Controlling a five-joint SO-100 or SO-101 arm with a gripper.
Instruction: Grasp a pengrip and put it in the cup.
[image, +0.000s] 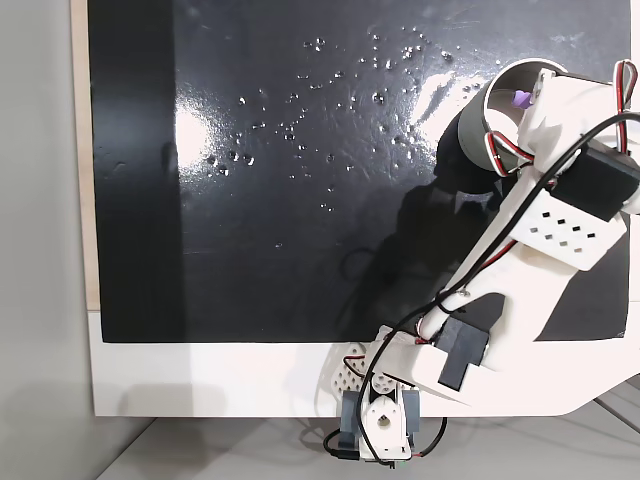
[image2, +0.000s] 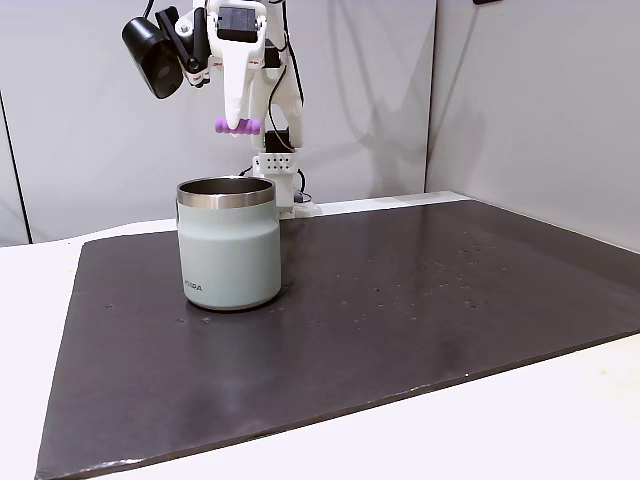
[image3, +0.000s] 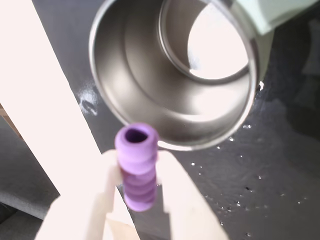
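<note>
My white gripper hangs above the cup, shut on the light-purple ribbed pengrip, which lies crosswise between the fingertips. In the wrist view the pengrip sits pinched between the two white fingers, just short of the cup's shiny steel rim; the cup's inside looks empty. From above, the pengrip shows over the cup's mouth, with the arm covering much of the cup. The cup is mint-green outside and stands upright on the mat.
A black mat covers most of the white table. The arm's base stands at the table's edge. Small shiny specks dot the mat.
</note>
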